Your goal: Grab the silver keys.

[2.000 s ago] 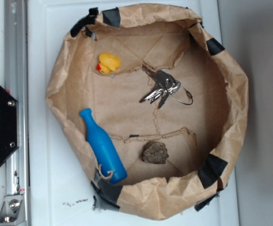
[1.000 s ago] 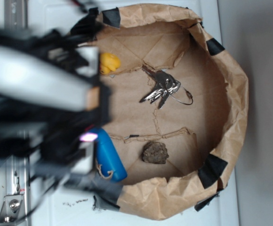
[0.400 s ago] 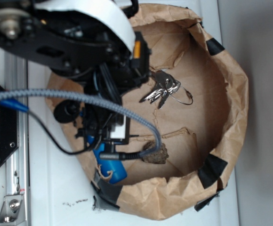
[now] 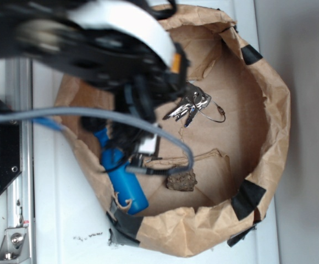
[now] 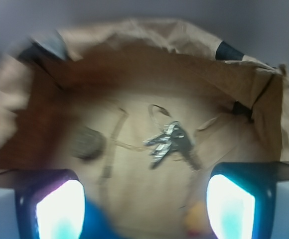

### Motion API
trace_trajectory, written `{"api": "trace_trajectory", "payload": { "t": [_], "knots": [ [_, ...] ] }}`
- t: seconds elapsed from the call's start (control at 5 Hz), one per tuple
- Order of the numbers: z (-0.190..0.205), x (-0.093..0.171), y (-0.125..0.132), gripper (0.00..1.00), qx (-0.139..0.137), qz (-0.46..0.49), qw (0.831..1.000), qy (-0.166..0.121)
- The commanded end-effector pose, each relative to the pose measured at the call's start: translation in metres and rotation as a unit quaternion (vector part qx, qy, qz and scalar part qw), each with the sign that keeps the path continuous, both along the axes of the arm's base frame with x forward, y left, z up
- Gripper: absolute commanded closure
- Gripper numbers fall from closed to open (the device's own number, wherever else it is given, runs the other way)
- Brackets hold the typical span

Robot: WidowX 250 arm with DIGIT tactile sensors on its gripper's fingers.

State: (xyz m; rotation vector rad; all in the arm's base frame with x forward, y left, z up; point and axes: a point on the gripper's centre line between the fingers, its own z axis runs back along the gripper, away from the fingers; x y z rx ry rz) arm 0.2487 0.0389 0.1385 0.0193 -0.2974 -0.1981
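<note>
The blurred arm (image 4: 104, 49) hides the blue bottle's (image 4: 124, 184) neck, and the end effector itself is partly seen.

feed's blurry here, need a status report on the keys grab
Gripper open, empty, above the bag floor. Silver keys flat, untouched, ahead of the fingers. Nothing between.

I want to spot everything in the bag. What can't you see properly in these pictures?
- Exterior view: the robot arm covers the bag's upper left and part of the blue bottle.
- Wrist view: motion blur smears the keys and rock.
- The hand's fingertips are cut off below.
</note>
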Motion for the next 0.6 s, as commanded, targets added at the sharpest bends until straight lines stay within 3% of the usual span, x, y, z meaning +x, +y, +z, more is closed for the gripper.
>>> {"api": "trace_trajectory", "payload": {
  "t": [0.0,0.2,0.4],
  "knots": [
    [-0.016,0.023,0.0,0.0,0.057,-0.137,0.989,-0.021],
    [-0.036,0.042,-0.012,0.0,0.09,-0.229,0.969,-0.032],
    [-0.049,0.052,-0.017,0.0,0.089,-0.253,0.963,-0.013]
  ]
}}
